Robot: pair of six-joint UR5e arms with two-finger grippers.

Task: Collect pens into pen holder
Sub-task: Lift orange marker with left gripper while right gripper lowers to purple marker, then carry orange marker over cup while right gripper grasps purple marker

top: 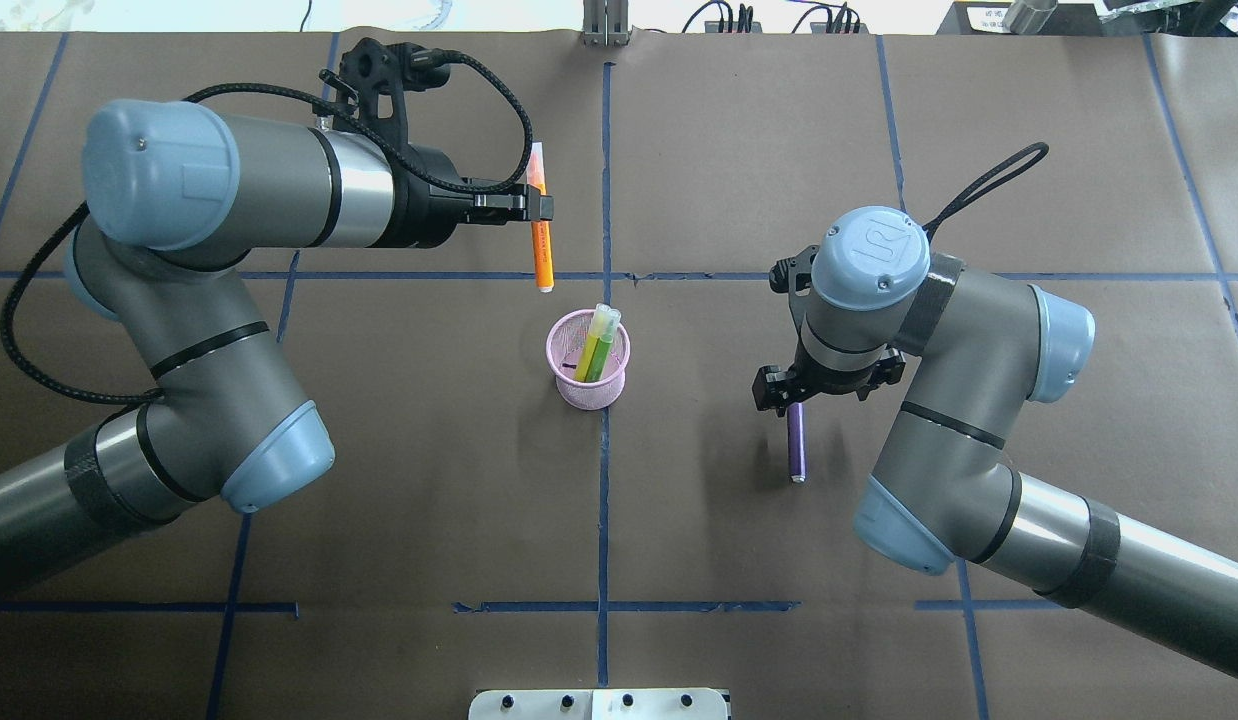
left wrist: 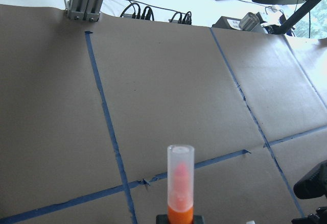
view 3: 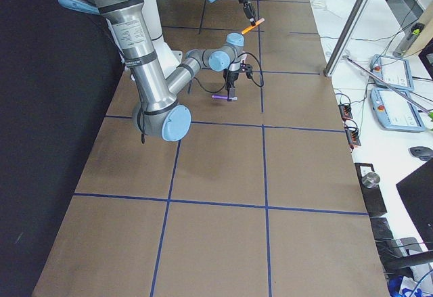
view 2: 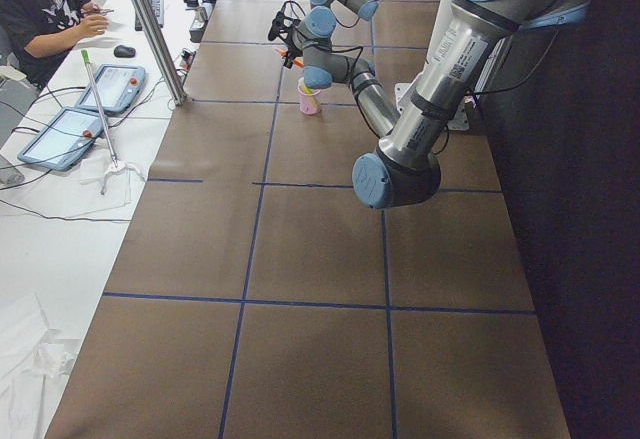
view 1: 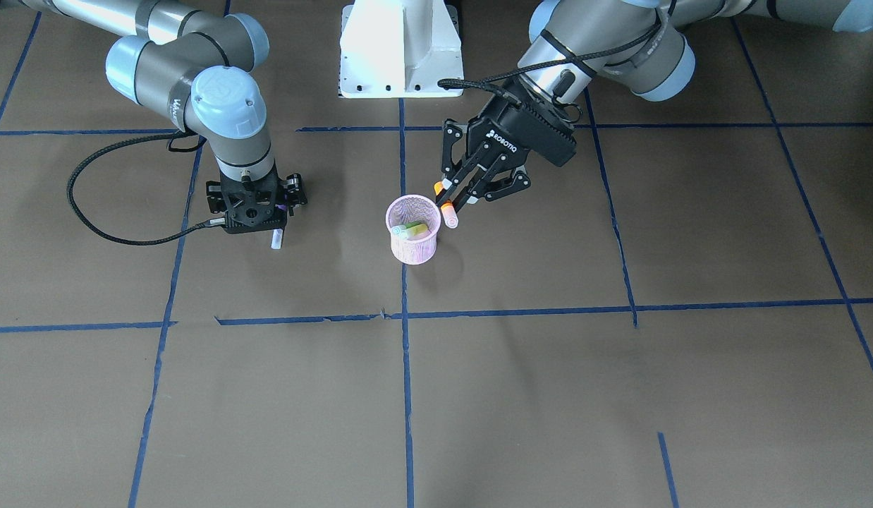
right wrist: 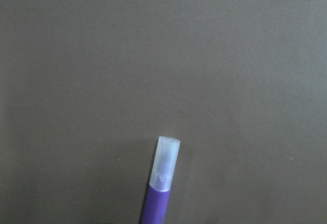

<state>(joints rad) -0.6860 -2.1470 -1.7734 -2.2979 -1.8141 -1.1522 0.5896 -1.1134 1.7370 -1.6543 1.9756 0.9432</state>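
The pink mesh pen holder (view 1: 413, 243) (top: 587, 378) stands upright near the table's middle, with a green pen (top: 604, 350) and a yellowish one leaning inside it. My left gripper (top: 541, 207) (view 1: 452, 197) is shut on the orange pen (top: 542, 250) (view 1: 448, 212) (left wrist: 180, 183) and holds it in the air just beyond the cup, on the far side from my base. My right gripper (top: 794, 400) (view 1: 266, 215) points down and is open above the purple pen (top: 796, 445) (right wrist: 161, 183) (view 3: 221, 97), low over the table to the cup's right.
The white robot base (view 1: 401, 49) stands at the table's near edge. Blue tape lines (top: 604, 500) grid the brown table. An operator (view 2: 40, 9) sits at a side desk behind a metal post (view 2: 150, 29).
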